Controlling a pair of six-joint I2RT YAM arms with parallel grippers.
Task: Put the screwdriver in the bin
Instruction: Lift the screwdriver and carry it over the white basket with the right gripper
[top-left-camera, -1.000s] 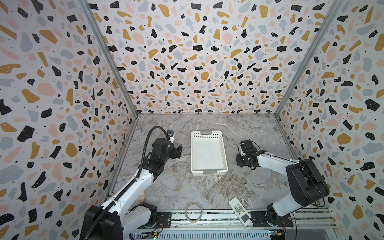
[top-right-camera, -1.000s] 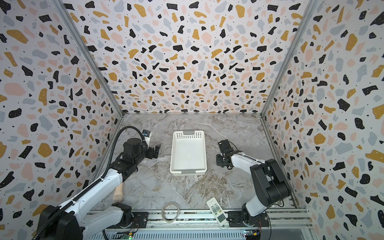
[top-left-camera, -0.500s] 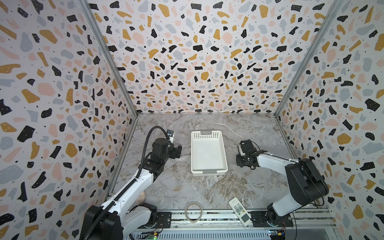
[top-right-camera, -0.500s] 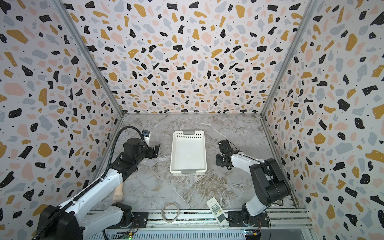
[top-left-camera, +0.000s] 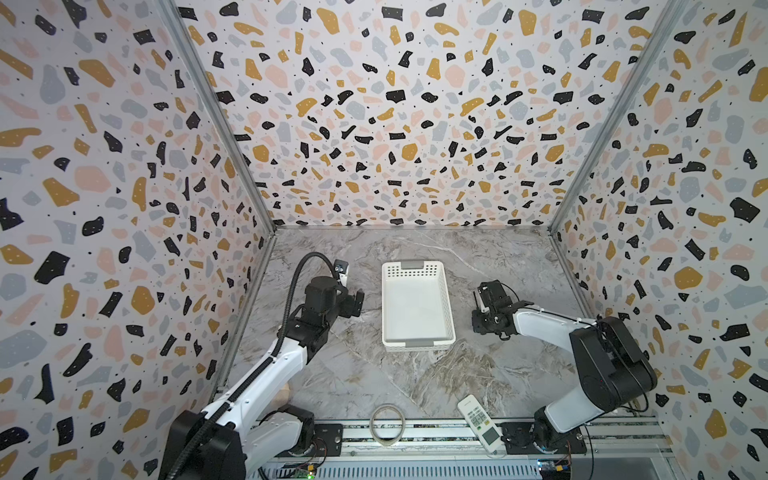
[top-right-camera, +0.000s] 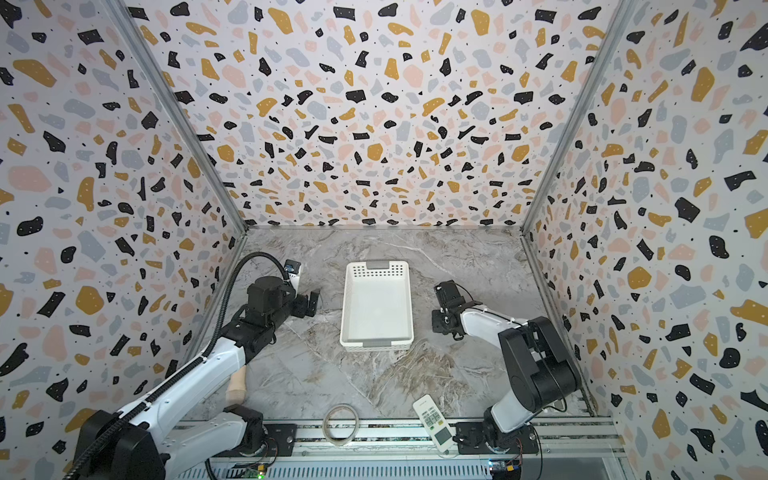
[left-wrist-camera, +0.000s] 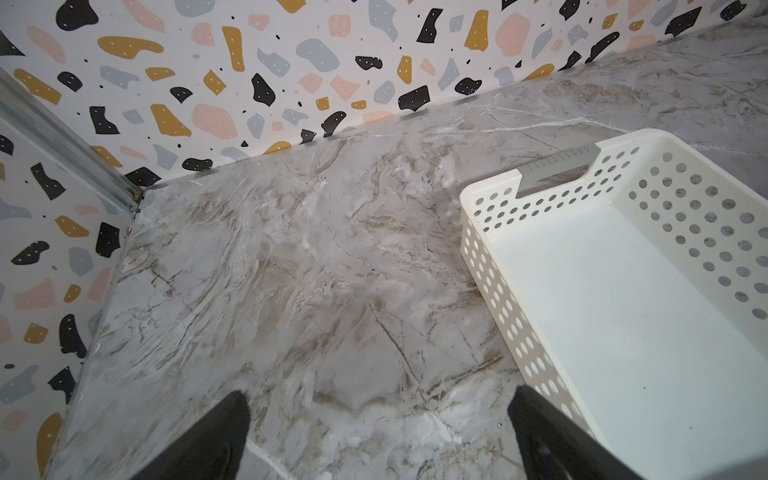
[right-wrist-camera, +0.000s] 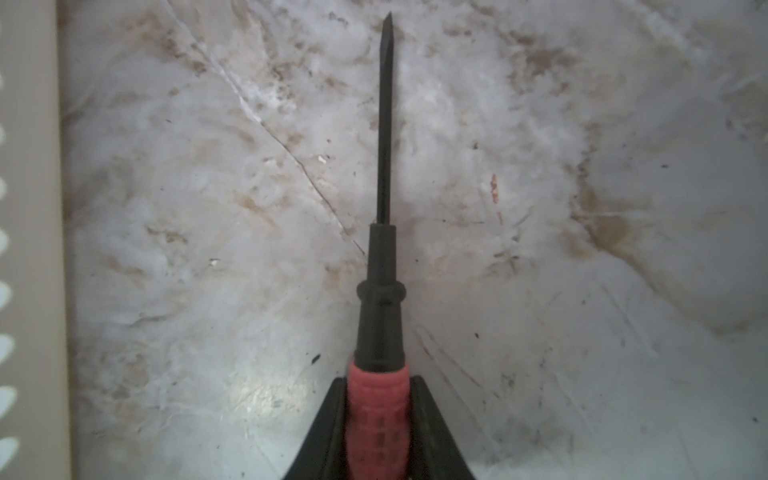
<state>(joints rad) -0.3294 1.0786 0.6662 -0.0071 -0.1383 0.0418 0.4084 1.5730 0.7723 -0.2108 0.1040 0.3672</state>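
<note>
Marble desk (right-wrist-camera: 166, 208): right pincer (right-wrist-camera: 379, 380) clamps the screwdriver (right-wrist-camera: 380, 324) beside the empty bin (top-left-camera: 411, 271); carrying over and release seem left; left pincer (left-wrist-camera: 378, 395) gapes empty

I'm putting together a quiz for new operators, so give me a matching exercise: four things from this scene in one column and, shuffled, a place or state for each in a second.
Things
1. screwdriver
2. bin
3. remote control
4. left claw

Places or states
A. open, over bare table beside the bin
B. lying at the table's front edge, on the right side
C. clamped by its red handle in the right claw
D. mid-table, nothing visible inside

Pairs: 1-C, 2-D, 3-B, 4-A
</note>
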